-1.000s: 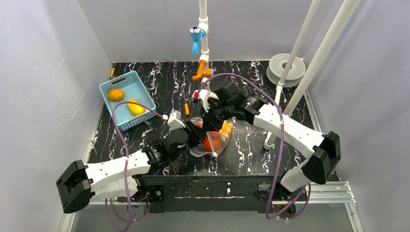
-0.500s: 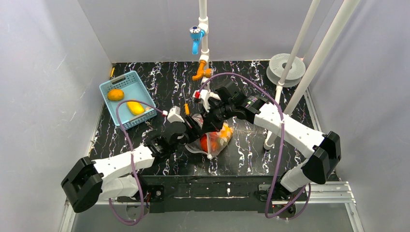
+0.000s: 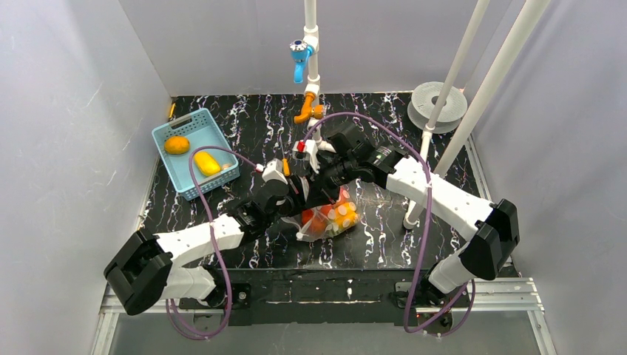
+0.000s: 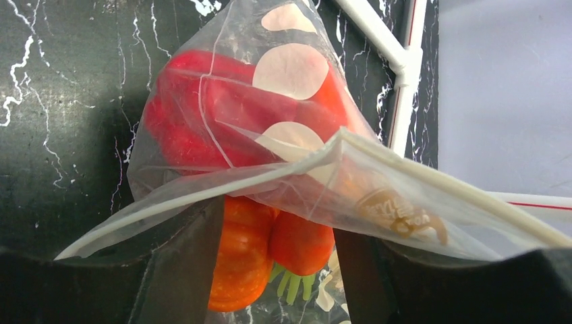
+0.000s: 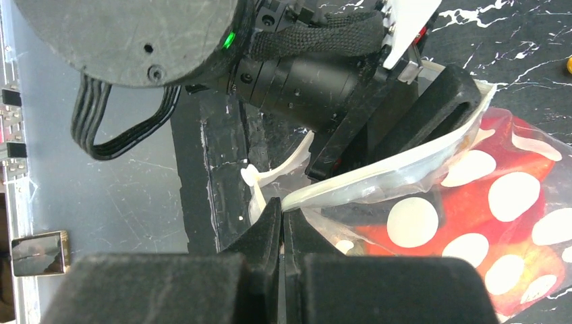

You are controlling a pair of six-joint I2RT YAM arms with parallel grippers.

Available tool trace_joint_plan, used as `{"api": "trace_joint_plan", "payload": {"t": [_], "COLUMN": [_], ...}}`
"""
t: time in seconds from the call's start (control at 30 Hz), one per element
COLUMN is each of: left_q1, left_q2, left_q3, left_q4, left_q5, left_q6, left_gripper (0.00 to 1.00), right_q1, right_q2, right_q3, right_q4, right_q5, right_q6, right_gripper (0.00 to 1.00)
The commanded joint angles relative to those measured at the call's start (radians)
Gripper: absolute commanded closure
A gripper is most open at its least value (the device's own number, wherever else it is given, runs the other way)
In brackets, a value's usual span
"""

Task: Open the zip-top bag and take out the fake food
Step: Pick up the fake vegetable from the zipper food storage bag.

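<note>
The right hand (image 5: 282,206) is clamped shut on one lip of the zip-top bag (image 4: 270,135), pinching the white zip strip near its end. I judge that it holds this lip up so that the mouth gapes. The left hand (image 4: 278,223) faces that mouth with its fingers spread and nothing between them, and the upper lip runs across just above their tips. It seems placed to go in for a piece, not to hold the film.

Straight ahead of it, through the opening, lies a ribbed orange piece beside a smooth orange-red one with a green top. A larger red piece (image 4: 202,121) sits further in, behind the dotted film. The remaining fake food (image 3: 333,216) is thus inside the bag, which hangs between the two hands over the middle of the surface (image 3: 244,126). Whether its bottom rests there I cannot tell.

Just behind the hands lies a small screwdriver (image 3: 285,167). Well apart to the left, a light blue basket (image 3: 222,176) holds a round orange piece (image 3: 177,145) and a yellow oblong piece (image 3: 205,163). A white upright pipe (image 3: 416,185) stands near the bag's right side, clear of the reach. The likelier hindrances are the slack upper lip, which could catch a fingertip, and the crowding of the two hands
</note>
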Motion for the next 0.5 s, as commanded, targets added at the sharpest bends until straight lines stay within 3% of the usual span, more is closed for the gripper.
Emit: {"api": "trace_joint_plan", "payload": {"t": [0.0, 0.23, 0.27, 0.33, 0.47], "left_q1": [0.035, 0.042, 0.042, 0.042, 0.042], "left_q2": [-0.01, 0.037, 0.047, 0.057, 0.044], "left_q3": [-0.014, -0.026, -0.025, -0.019, -0.016], "left_q4": [0.045, 0.069, 0.077, 0.074, 0.067], "left_q5": [0.095, 0.207, 0.209, 0.229, 0.256], "left_q6": [0.104, 0.157, 0.161, 0.163, 0.153], "left_gripper": [0.42, 0.4, 0.41, 0.56, 0.55], "right_q1": [0.001, -0.017, -0.018, -0.023, -0.037], "right_q2": [-0.011, -0.008, -0.007, -0.007, -0.008], "right_q3": [0.02, 0.013, 0.015, 0.016, 0.011], "right_q4": [0.01, 0.011, 0.01, 0.008, 0.011], "right_q5": [-0.072, -0.069, -0.068, -0.065, -0.062], "right_q6": [0.014, 0.014, 0.012, 0.011, 0.011], "right_gripper": [0.99, 0.99, 0.99, 0.99, 0.99]}}
